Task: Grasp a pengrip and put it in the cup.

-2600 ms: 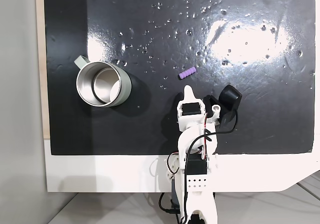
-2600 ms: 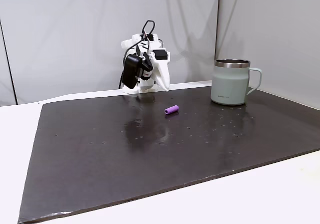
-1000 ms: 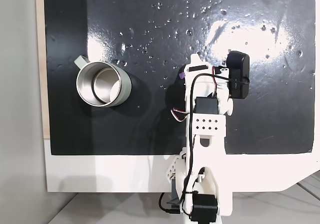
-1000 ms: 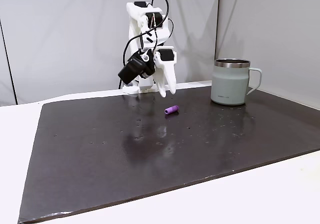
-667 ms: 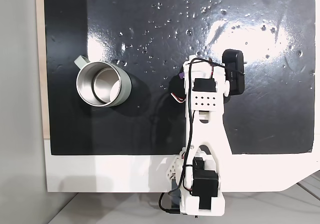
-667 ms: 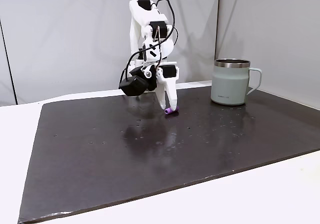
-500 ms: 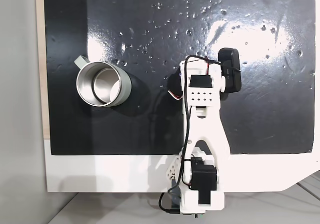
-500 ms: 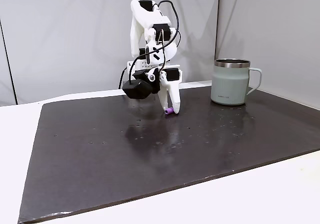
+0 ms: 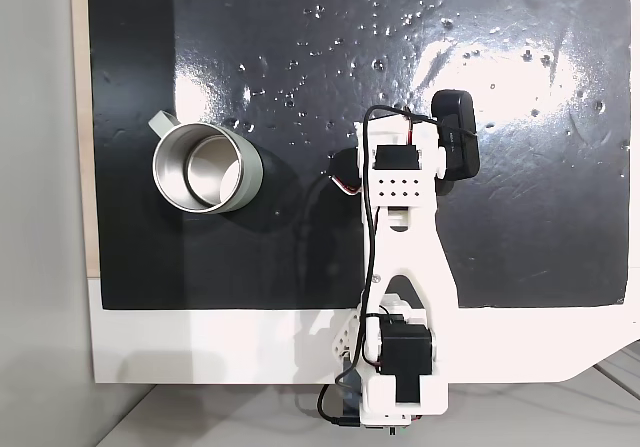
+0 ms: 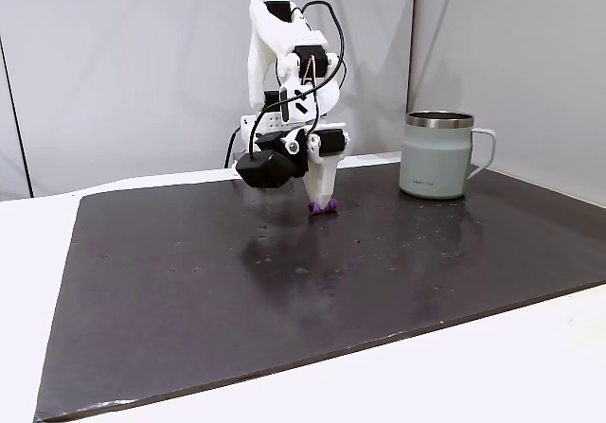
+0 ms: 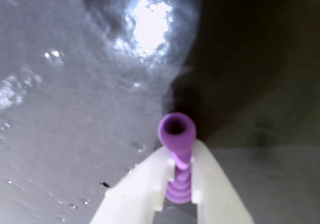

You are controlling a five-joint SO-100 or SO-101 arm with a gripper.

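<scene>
Black mat [image 10: 284, 290], largest thing, unchanged. Cup [image 9: 205, 170] hasn't moved, sits at 9 o'clock from the arm in the top-down fixed view. Gripper [image 10: 322, 205] has dropped since 0.5 s ago, tips now at mat level. Fingers [image 11: 145, 189] pinch the pengrip [image 11: 177, 149], purple end poking out toward 12 o'clock.

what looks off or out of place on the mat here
Nothing stands out. The pale grey-green steel-lined mug stands upright and the small purple ribbed rubber pengrip sits squarely between the jaws of the white gripper, low on the glossy black mat.
</scene>
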